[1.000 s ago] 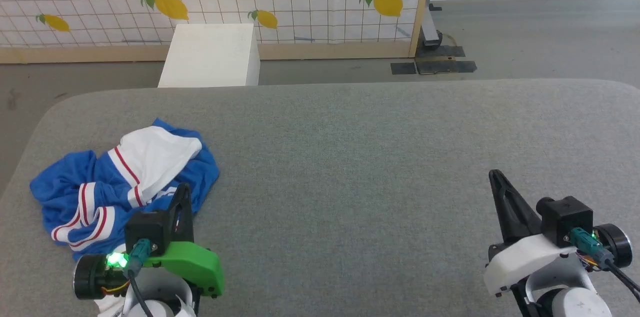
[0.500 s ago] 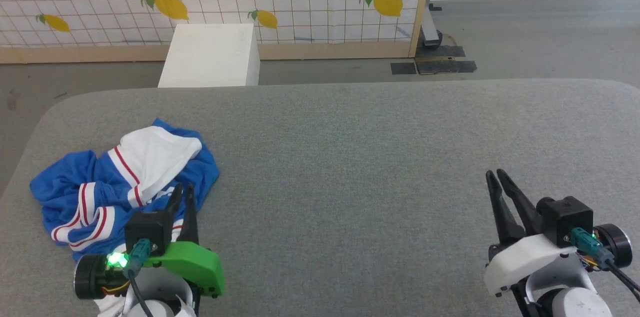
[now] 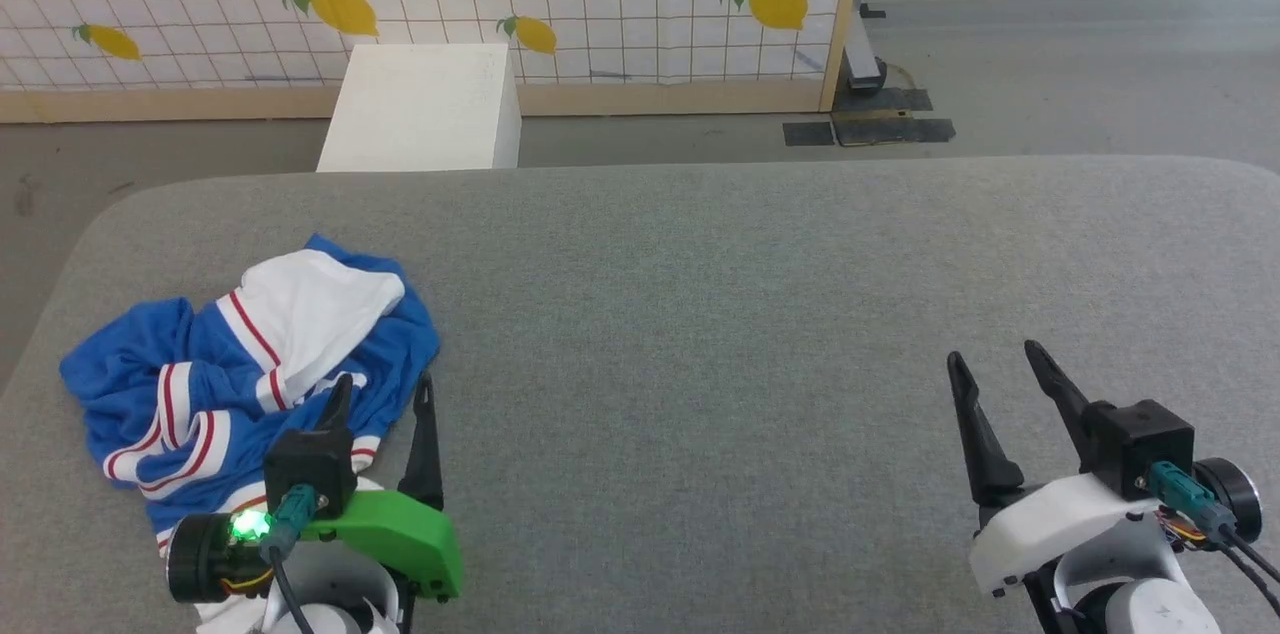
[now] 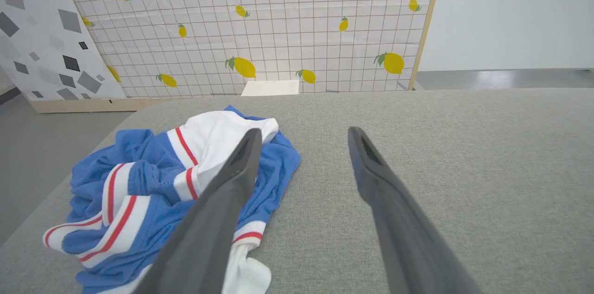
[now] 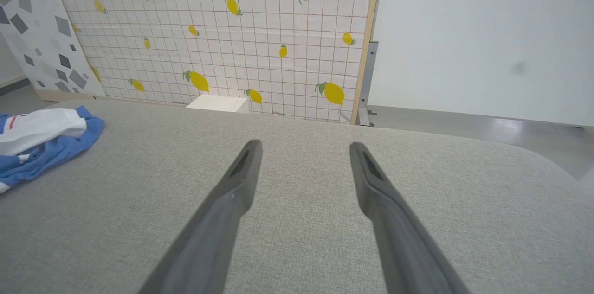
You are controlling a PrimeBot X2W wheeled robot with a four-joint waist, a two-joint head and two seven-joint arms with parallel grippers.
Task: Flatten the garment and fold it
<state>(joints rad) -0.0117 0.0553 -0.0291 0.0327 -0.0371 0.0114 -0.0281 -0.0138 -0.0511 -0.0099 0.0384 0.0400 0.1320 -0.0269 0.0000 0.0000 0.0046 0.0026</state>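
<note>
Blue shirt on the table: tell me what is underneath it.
The crumpled garment lies on the grey table. That surface shows around its edges; anything beneath the heap, and its lower folds, are covered.

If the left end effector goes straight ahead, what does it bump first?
Probably the blue shirt: one finger of the left end effector points at its edge, the other over bare grey table. Depth is unclear.

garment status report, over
Left gripper and right gripper open, empty. Garment crumpled at the table left end, unflattened. Left gripper beside it, nothing between.
</note>
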